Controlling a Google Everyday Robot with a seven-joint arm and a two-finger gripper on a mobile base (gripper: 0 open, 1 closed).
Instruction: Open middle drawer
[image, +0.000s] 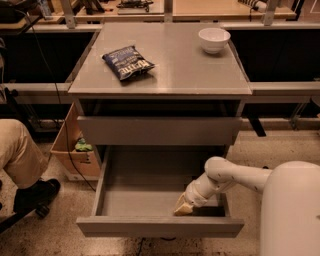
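The middle drawer (160, 226) is pulled far out of the grey cabinet. Its wide, shallow grey box is open to view and looks empty. My gripper (182, 207) reaches down into this drawer on its right side, just behind the front panel, with its tan tip near the drawer floor. My white arm (227, 177) comes in over the drawer's right wall. The taller-fronted top drawer (160, 130) above it stands slightly out from the cabinet. The lowest drawer is hidden under the open one.
A dark chip bag (128, 62) and a white bowl (214, 39) sit on the cabinet top. A cardboard box (75, 150) stands on the floor to the left. A seated person's leg and shoe (22, 160) are at the far left. My white body (292, 210) fills the lower right.
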